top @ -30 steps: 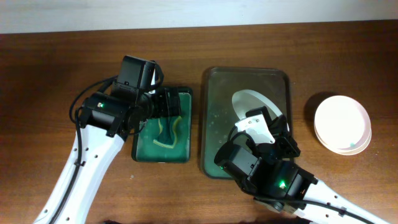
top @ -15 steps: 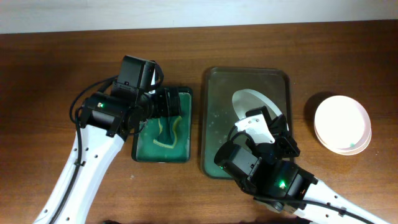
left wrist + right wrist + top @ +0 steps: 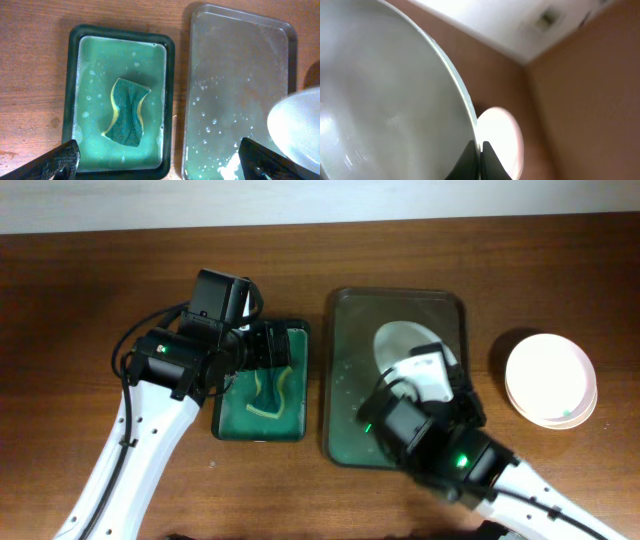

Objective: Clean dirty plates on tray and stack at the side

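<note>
Small green tray (image 3: 100, 60) of soapy water, green-and-yellow sponge (image 3: 127, 112) lying inside it, brown wooden table (image 3: 80, 280) beneath

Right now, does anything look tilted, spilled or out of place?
The plate is tilted over the tray, its rim pinched by the right gripper. Soapy droplets speckle the tray; otherwise nothing stands out.

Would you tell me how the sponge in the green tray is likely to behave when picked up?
The sponge lies buckled, so it will probably squash and flex rather than hold shape. It sits in sudsy water in the green tray, so expect it soaked, dripping and heavier than dry. The suds may make it slippery.
</note>
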You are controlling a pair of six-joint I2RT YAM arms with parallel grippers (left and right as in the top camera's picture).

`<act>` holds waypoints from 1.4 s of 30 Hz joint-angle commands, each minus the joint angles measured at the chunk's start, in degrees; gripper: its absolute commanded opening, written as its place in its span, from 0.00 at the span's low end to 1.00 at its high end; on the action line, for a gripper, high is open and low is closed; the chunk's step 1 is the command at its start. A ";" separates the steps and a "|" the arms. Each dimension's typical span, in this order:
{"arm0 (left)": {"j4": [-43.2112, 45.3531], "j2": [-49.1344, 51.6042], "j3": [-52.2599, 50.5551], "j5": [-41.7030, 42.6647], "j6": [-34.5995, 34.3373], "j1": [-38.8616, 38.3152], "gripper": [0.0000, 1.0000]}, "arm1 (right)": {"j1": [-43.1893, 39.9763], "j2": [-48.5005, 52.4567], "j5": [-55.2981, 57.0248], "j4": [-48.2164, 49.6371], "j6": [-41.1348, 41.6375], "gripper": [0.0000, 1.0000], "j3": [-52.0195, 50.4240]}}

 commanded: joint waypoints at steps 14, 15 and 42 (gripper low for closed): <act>-0.04 -0.35 0.68 0.44 0.11 0.35 0.99 | -85.94 10.97 -74.53 14.08 4.83 0.04 0.76; -0.04 -0.35 0.68 0.44 0.11 0.35 0.99 | -88.83 13.55 -74.55 15.08 6.64 0.04 0.76; -0.04 -0.35 0.68 0.44 0.11 0.35 0.99 | -46.16 -21.22 -100.13 9.92 -8.48 0.98 4.35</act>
